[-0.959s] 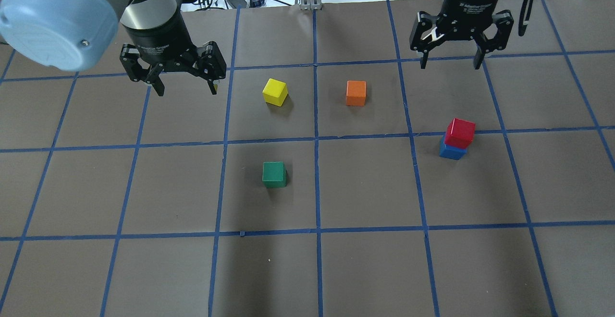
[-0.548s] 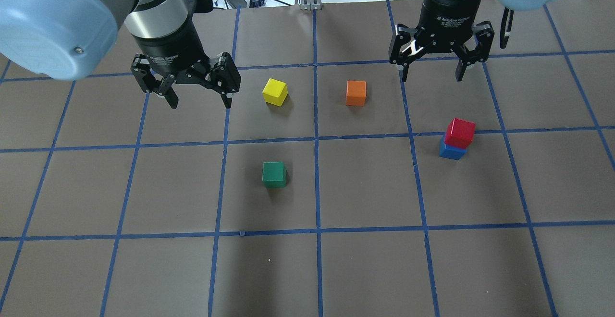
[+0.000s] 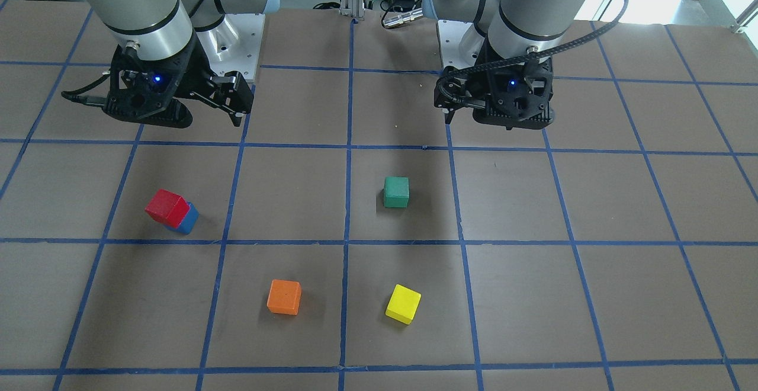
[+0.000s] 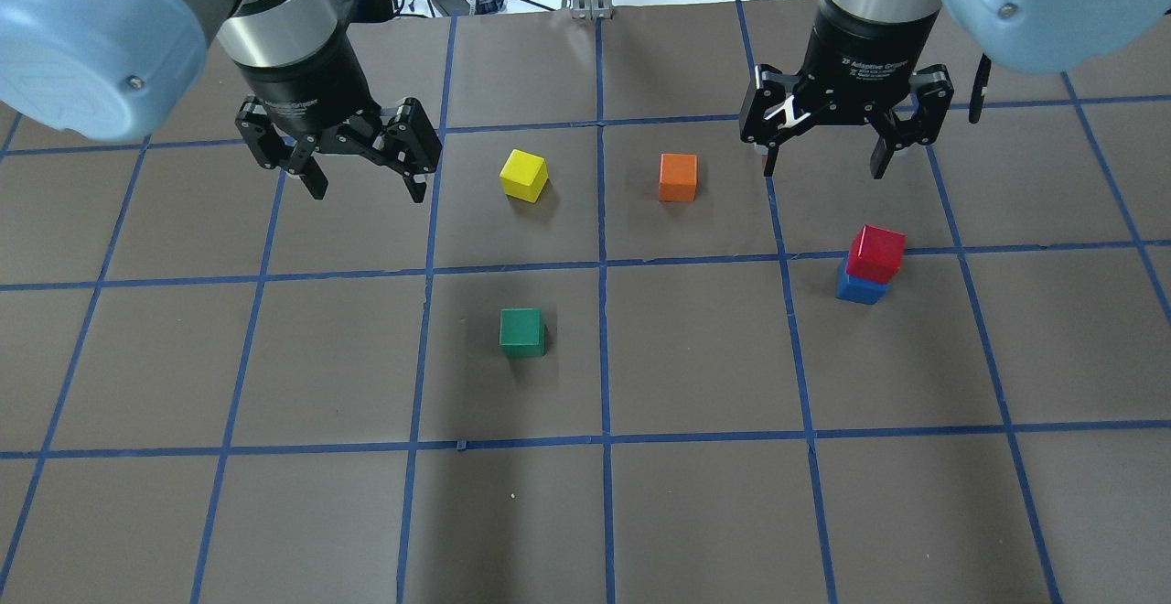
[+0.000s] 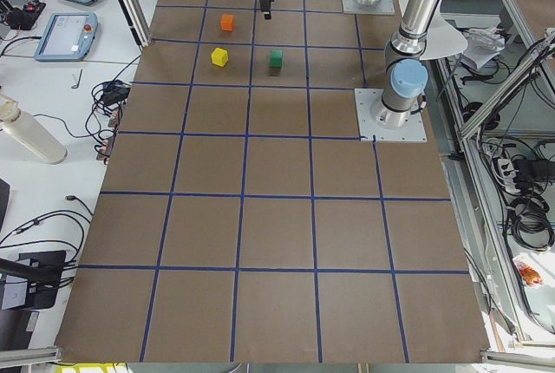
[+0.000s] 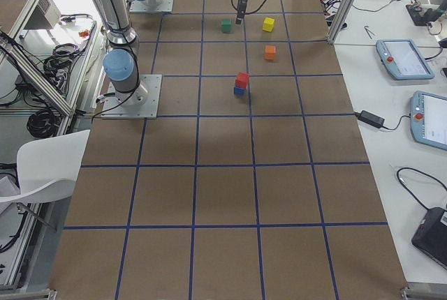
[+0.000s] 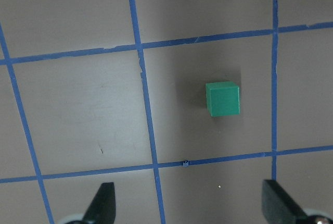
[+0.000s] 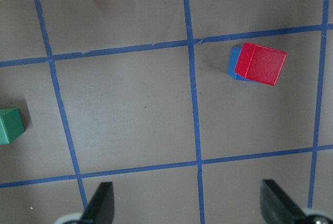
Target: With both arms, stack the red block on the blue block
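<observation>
Fingers of the black right gripper (image 4: 822, 169) hang spread, apart from the small matte red cube (image 4: 876, 253) sitting askew atop the small matte blue cube (image 4: 858, 291). The left gripper (image 4: 368, 192) gapes too.

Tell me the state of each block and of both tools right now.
red block: stacked on the blue block, slightly askew, not held.
blue block: flat on the table, under the red block.
green block: alone on the table, untouched.
yellow block: alone, untouched.
orange block: alone, untouched.
left tool: open, empty, raised above the table.
right tool: open, empty, raised above the table.
</observation>
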You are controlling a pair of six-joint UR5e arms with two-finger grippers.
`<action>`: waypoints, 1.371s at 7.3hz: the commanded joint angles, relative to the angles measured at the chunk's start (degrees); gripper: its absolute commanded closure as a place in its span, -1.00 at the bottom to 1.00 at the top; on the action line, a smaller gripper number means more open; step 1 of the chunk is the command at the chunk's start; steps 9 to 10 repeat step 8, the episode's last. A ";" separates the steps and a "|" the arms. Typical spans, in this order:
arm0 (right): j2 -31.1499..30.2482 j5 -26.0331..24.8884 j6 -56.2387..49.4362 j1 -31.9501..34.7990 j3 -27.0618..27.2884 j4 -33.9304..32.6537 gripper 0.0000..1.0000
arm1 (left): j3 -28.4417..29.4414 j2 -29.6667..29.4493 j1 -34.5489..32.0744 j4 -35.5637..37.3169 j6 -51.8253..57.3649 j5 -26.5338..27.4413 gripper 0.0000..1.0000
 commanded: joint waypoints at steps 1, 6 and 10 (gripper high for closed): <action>-0.55 0.03 0.07 0.09 0.18 0.00 -1.00 | -0.13 0.58 2.90 0.86 0.18 0.11 -1.00; -2.39 0.03 -0.11 0.09 3.79 -2.46 -1.00 | -0.13 0.50 1.76 0.86 -2.47 0.20 -1.00; -2.49 0.03 -0.02 0.09 3.79 -2.46 -1.00 | -0.13 0.41 1.76 0.86 -2.47 0.29 -1.00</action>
